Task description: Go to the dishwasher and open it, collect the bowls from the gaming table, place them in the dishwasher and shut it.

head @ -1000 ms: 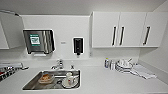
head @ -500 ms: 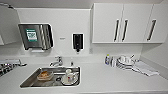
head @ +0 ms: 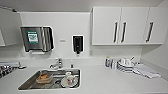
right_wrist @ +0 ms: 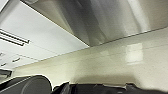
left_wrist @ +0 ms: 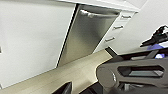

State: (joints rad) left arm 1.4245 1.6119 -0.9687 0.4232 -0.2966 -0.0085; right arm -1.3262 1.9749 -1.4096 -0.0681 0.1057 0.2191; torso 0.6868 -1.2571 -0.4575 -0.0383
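Observation:
The dishwasher (left_wrist: 85, 37) is a stainless-steel front with a horizontal bar handle (left_wrist: 100, 15), set between white cabinet fronts, and its door is closed. In the right wrist view its steel front (right_wrist: 107, 20) looms close above the pale floor (right_wrist: 112, 62). Dark parts of my left gripper (left_wrist: 63, 88) sit low near the floor in front of the dishwasher. Dark parts of my right gripper (right_wrist: 65, 88) hang just above the floor by the dishwasher's base. The bowls and the gaming table are out of view.
Ahead is a white counter with a steel sink (head: 25, 86) holding a brownish container (head: 44, 78) and a white cup (head: 68, 80). A tap (head: 57, 64), towel dispenser (head: 37, 38), soap dispenser (head: 77, 44), upper cabinets (head: 107, 25) and stacked dishes (head: 125, 65) are there. White drawers (left_wrist: 117, 27) stand to the right of the dishwasher.
The head view has shifted only slightly. Nothing on the counter has moved.

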